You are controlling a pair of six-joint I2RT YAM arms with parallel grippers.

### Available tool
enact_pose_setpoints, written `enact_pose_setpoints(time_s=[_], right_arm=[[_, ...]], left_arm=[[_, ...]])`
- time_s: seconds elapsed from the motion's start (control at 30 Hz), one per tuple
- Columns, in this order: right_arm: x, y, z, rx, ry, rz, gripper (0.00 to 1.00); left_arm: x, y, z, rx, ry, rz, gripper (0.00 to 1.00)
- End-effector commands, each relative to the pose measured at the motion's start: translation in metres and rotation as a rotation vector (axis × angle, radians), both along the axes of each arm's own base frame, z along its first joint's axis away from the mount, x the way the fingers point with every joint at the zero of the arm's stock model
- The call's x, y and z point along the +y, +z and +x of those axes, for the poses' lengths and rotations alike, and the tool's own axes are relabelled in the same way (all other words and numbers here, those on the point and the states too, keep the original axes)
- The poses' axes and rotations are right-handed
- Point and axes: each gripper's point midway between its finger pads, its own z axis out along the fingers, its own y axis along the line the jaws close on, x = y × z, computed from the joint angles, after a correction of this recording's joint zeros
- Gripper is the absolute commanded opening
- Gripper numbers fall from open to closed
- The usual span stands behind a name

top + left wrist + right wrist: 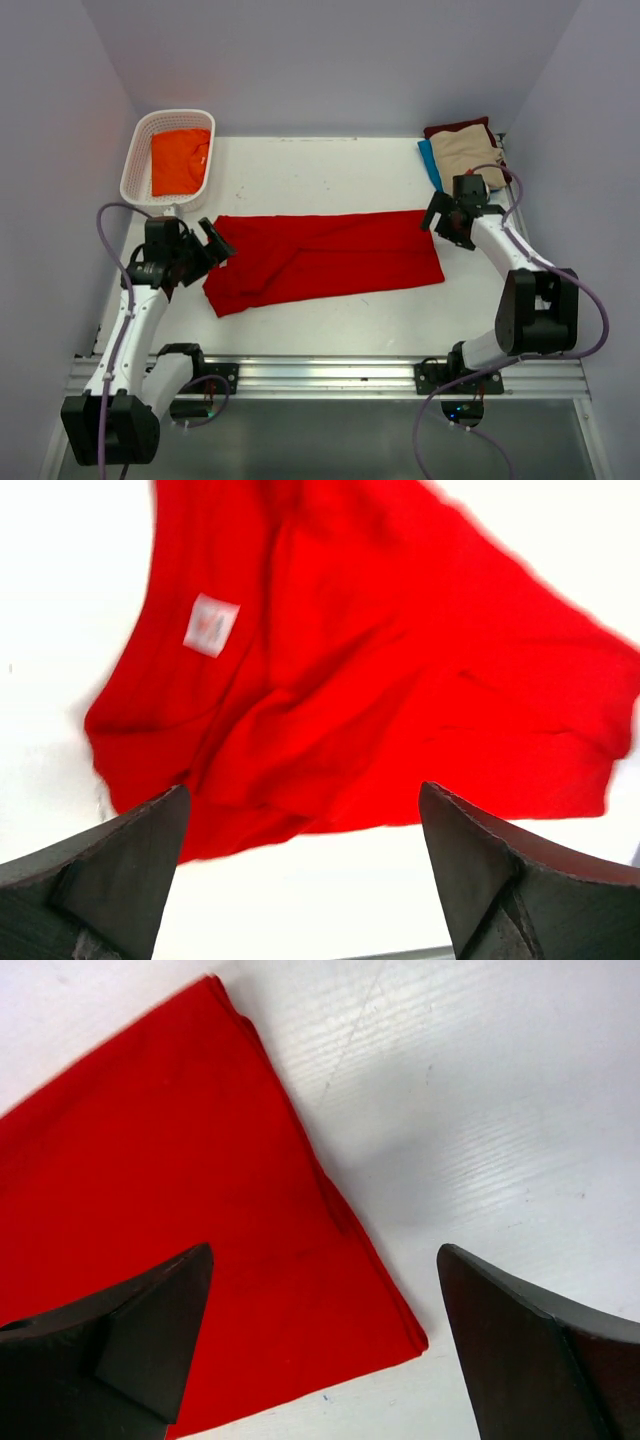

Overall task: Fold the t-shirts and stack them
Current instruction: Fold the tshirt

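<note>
My left hand [212, 246] stood wide open, and in its wrist view [305, 810] nothing was between the two dark fingers [110, 870]. It held nothing. This hand was at the left end of the red t-shirt [320, 260], well above the cloth; no fingertip touched it. The wrist picture was a little blurred, but I could see the shirt wrinkled here [380, 680], with the small white tag [211, 625] lying on it near its left edge.

My right hand [440, 220] was open wide too, and also gripped nothing [325, 1260]. It was at the right end of the same shirt, near the far corner. In the wrist view one finger was over the red cloth [150, 1180] and the other over the bare table, with the folded edge of the shirt running between them.

The red t-shirt lay on the white table [330, 165] as a long band from left to right, between both hands, smooth on the right part and creased on the left.

Farther away, in the far right corner of the table, the beige t-shirt [465, 150] lay folded on top of the maroon t-shirt [455, 128], and the blue t-shirt [430, 165] showed at the left edge of this stack. In the far left corner the orange t-shirt [180, 160] lay inside the white basket [130, 178].
</note>
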Motion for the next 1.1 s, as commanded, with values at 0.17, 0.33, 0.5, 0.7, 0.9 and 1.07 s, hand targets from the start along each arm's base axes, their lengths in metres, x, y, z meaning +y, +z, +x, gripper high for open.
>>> enact_pose_setpoints(time_s=[0.17, 0.33, 0.5, 0.7, 0.9, 1.07], right_arm=[[0.053, 0.047, 0.027, -0.171, 0.158, 0.233, 0.55], [0.131, 0.074, 0.022, -0.278, 0.367, 0.425, 0.0], [0.212, 0.082, -0.01, -0.256, 0.565, 0.506, 0.0], [0.234, 0.051, -0.023, -0.181, 0.582, 0.482, 0.0], [0.252, 0.044, -0.026, -0.154, 0.609, 0.463, 0.0], [0.265, 0.04, -0.026, -0.136, 0.627, 0.46, 0.0]], left_arm=[[-0.019, 0.056, 0.068, -0.28, -0.101, -0.088, 0.5], [-0.047, 0.028, 0.093, -0.224, -0.232, -0.231, 0.0], [-0.074, 0.037, 0.081, -0.214, -0.403, -0.302, 0.0], [-0.097, 0.03, 0.037, -0.102, -0.57, -0.248, 0.0], [-0.118, -0.002, -0.003, 0.064, -0.691, -0.215, 0.0], [-0.123, -0.023, -0.022, 0.14, -0.734, -0.161, 0.0]])
